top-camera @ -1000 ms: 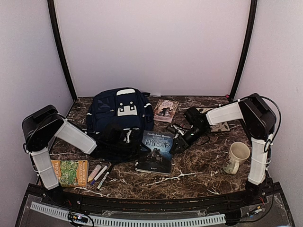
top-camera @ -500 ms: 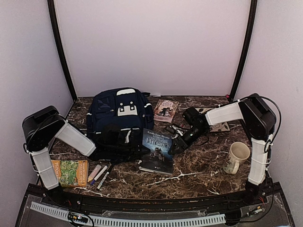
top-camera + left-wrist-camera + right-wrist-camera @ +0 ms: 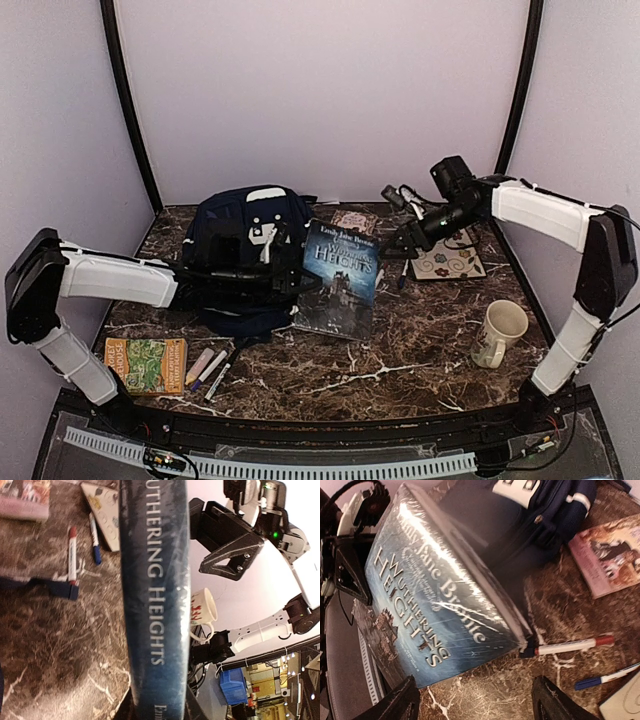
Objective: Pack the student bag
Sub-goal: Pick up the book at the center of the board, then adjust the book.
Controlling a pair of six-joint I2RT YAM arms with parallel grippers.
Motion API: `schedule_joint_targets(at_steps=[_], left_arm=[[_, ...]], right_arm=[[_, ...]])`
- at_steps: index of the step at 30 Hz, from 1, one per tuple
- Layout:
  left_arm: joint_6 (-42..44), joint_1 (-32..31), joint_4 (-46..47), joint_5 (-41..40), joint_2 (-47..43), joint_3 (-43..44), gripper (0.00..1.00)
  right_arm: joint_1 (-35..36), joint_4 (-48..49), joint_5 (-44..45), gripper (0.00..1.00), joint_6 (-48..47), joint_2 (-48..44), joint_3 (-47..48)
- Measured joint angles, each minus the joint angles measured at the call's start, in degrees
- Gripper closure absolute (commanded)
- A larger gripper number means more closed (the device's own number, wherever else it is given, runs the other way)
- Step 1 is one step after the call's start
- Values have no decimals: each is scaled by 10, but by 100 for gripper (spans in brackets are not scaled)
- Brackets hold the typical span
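Barely started on this one, I reckon; I can't see anything inside the bag, and I can't tell from here whether it's unzipped. Nearest me the green guidebook (image 3: 147,363), a little bunch of pens (image 3: 210,370) and the mug (image 3: 500,332) lie untouched on the table (image 3: 420,350); mid-table my left gripper (image 3: 296,284) is clamped on an edge of the Wuthering Heights book (image 3: 340,275), holding it tilted up just right of the student bag (image 3: 250,235), which sits left of centre toward the far wall; looks like the first item going in. Just beyond the book my right gripper (image 3: 474,682) hangs with fingers wide apart, holding nothing.

Count, near to far: one green guidebook; three pens in that bunch; one mug; one Wuthering Heights book; one bag; then one red marker (image 3: 570,646) and one blue pen (image 3: 605,678); one patterned pad (image 3: 447,262); one pink booklet (image 3: 352,222); so three books and five writing things, pretty much all left to pack.
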Motion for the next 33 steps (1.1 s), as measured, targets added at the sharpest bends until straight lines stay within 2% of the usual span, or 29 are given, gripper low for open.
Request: schedule_joint_targets(at_steps=[3,8,19,31,33], left_arm=[[36,3,-4,-11,-20,32,100],[52,5,46,-56,-31,34,100],[3,9,252,-86,1,2,100],[-62,10,353,-86,61,-3,100],[-74,12,368,-84,68,-5,100]], right_arm=[[-24,0,-24,17,-2,-23,26],[-26,31,-72,13,22,-49,20],[-19,188,-183,13,169,-37,-61],[31,359,-278,40,311,-36,-147],[32,380,-282,43,334,-36,-153]])
